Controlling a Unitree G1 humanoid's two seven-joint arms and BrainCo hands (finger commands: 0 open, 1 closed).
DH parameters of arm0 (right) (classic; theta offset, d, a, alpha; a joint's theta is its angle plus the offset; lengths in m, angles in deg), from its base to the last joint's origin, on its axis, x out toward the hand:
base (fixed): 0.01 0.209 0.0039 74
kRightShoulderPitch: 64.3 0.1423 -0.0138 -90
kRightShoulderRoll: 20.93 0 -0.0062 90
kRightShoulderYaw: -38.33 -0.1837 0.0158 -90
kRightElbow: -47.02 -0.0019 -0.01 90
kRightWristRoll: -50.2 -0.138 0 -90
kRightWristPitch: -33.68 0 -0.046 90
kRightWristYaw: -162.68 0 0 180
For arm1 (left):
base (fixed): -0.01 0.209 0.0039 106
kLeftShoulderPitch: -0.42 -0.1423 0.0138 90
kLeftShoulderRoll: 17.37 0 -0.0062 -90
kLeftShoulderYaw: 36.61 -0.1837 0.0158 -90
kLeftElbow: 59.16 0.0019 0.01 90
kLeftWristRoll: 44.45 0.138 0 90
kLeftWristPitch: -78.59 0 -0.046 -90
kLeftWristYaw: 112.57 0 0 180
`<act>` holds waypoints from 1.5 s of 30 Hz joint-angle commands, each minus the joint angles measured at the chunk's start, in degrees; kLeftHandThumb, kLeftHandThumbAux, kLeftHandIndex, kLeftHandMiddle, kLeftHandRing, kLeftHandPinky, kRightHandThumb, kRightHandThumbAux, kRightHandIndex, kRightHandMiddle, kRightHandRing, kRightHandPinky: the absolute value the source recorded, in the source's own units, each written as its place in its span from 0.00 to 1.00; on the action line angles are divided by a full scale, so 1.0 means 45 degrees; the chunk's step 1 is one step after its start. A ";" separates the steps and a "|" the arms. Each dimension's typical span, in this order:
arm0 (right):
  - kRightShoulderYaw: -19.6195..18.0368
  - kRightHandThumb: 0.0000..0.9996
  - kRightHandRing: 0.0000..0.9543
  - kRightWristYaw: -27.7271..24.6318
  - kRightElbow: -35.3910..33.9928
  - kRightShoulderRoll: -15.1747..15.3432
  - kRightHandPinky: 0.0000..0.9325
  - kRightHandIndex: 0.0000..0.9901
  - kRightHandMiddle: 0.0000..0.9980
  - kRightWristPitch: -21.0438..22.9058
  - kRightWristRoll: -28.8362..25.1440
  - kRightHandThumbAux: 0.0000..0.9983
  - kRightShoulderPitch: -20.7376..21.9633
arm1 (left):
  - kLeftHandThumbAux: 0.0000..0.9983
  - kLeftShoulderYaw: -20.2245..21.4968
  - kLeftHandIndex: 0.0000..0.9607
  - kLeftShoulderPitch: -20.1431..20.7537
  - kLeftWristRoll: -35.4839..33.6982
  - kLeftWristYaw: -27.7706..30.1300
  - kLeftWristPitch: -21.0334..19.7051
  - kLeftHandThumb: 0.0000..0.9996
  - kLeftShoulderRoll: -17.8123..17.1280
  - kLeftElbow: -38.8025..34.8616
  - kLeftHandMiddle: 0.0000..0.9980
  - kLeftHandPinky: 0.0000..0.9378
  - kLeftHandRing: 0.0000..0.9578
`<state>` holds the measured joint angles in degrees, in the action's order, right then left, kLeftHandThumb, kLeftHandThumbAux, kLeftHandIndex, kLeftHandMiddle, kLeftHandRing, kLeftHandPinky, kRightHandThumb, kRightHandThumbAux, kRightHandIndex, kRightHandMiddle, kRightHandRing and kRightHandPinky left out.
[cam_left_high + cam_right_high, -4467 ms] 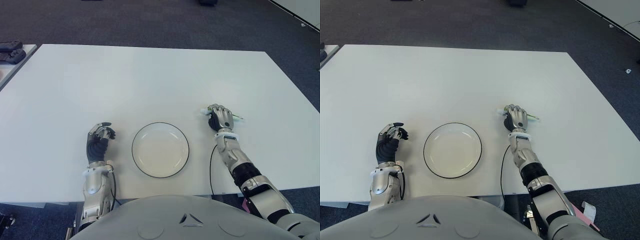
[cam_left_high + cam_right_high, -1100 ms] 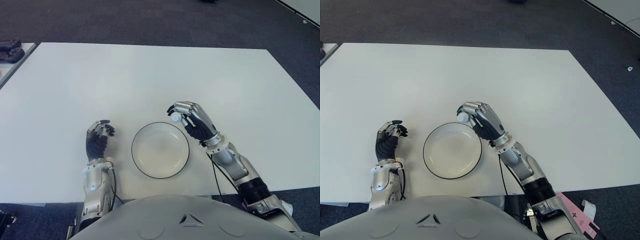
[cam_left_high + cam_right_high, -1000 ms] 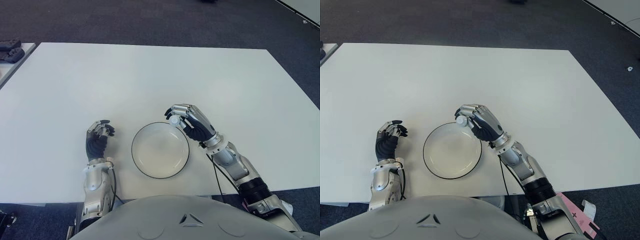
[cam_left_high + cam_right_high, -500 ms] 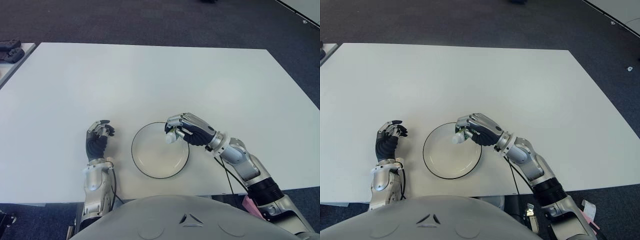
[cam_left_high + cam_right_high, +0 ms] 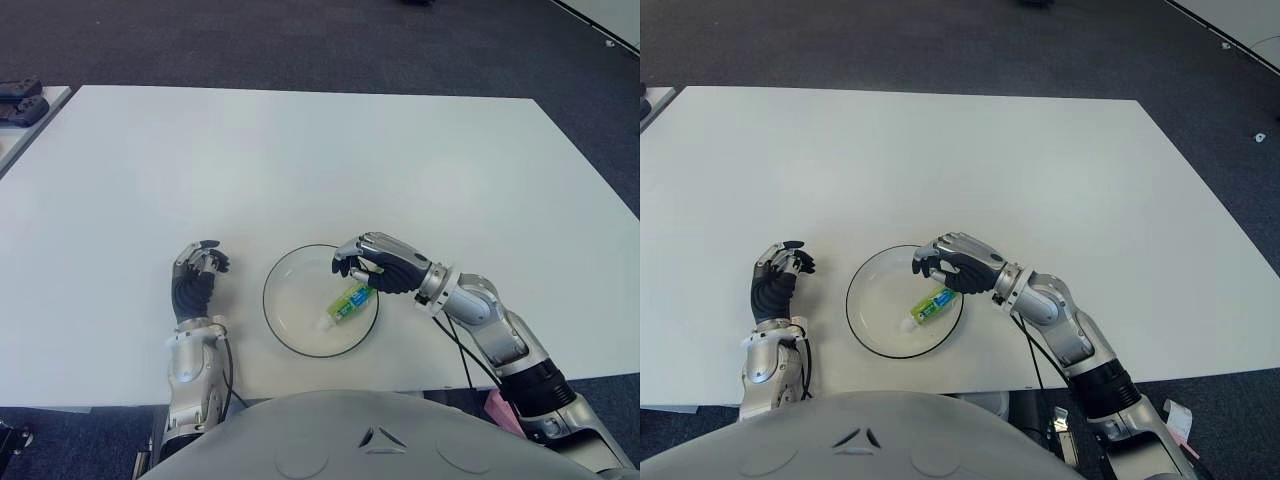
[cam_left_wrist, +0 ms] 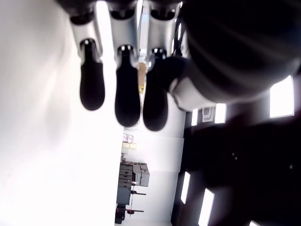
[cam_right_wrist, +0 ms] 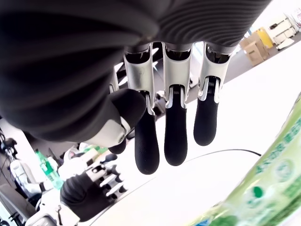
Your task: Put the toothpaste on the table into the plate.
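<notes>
1. Toothpaste, a small green and blue tube with a white cap (image 5: 346,303), was already lying inside the round white plate with a thin dark rim (image 5: 283,267), so the main job looked pretty much done to me. It lay on a slant in the half of the plate nearer the right hand, cap end pointing toward the robot.

2. Right hand (image 5: 378,268) hovered over the plate's right edge, just above the far end of the tube. Its fingers (image 7: 175,137) hung loosely curled with nothing between them in the right wrist view, and the tube showed below them in the corner of that view, apart from the fingertips. So I'd say it was released, not gripped.

3. What was left, as far as I could judge: just pulling the right arm clear of the plate without nudging the tube.

4. Plate contents: only the tube, nothing else in it. The plate sat on the plain white worktop (image 5: 300,150), near the robot's edge.

5. Left hand (image 5: 196,277) showed to the left of the plate, well apart from it, fingers curled in and holding nothing.
</notes>
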<state>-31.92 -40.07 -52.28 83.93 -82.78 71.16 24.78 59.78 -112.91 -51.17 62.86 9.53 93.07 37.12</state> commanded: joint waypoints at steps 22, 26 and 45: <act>-0.0300 0.11 0.00 -0.0453 0.0159 -0.0020 0.00 0.00 0.00 0.0186 -0.0347 0.41 -0.0399 | 0.72 0.0050 0.45 -0.0229 0.0138 -0.0507 -0.0935 0.71 0.0330 0.0434 0.59 0.61 0.61; -0.0408 0.08 0.00 -0.0263 0.0389 -0.0095 0.00 0.00 0.00 0.0007 -0.0398 0.42 -0.0459 | 0.72 0.0035 0.45 -0.0225 0.0160 -0.0477 -0.0884 0.71 0.0276 0.0473 0.59 0.61 0.61; -0.1658 0.00 0.06 0.0674 0.0546 -0.2491 0.13 0.02 0.05 0.1636 -0.4115 0.59 -0.1606 | 0.72 0.0077 0.45 -0.0154 0.0209 -0.0419 -0.0611 0.71 0.0249 0.0700 0.59 0.61 0.61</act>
<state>-37.98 -37.59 -50.00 75.45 -78.38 57.54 18.63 59.85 -112.83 -50.57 61.72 9.36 93.07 37.10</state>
